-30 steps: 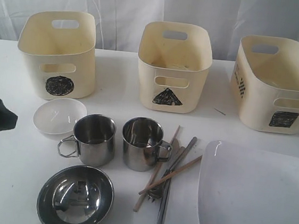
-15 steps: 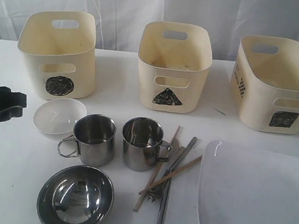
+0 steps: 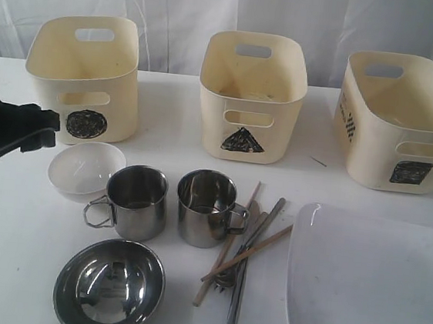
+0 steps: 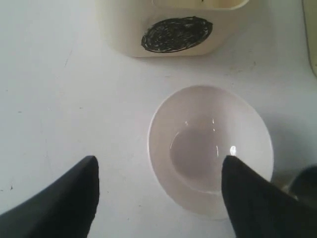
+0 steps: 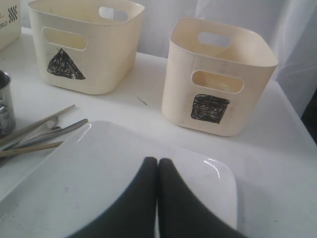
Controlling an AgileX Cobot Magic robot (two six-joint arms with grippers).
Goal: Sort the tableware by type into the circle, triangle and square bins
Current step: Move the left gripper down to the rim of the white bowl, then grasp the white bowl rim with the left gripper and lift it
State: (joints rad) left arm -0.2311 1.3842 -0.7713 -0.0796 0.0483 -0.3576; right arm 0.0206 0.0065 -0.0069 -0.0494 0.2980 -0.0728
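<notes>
My left gripper (image 3: 49, 129) (image 4: 159, 163) hangs open just left of the small white bowl (image 3: 86, 167) (image 4: 210, 148), one finger over the bowl's rim and nothing between the jaws. The circle bin (image 3: 105, 112) (image 4: 173, 34) stands right behind the bowl. Two steel mugs (image 3: 135, 200) (image 3: 206, 206), a steel bowl (image 3: 109, 286), chopsticks (image 3: 227, 244) and cutlery (image 3: 246, 266) lie in the middle. My right gripper (image 5: 157, 159) is shut and empty above the large white plate (image 3: 370, 283) (image 5: 99, 168). The triangle bin (image 3: 212, 127) (image 5: 84, 44) and square bin (image 3: 372, 159) (image 5: 218, 74) stand behind.
The three bins line the back of the white table, with white curtain behind them. A small dark speck (image 3: 319, 162) lies between the triangle and square bins. The plate lies at the table's front right.
My left gripper has come in from the left edge, moving right and toward the back, up to the small white bowl. Nothing on the table has moved.
</notes>
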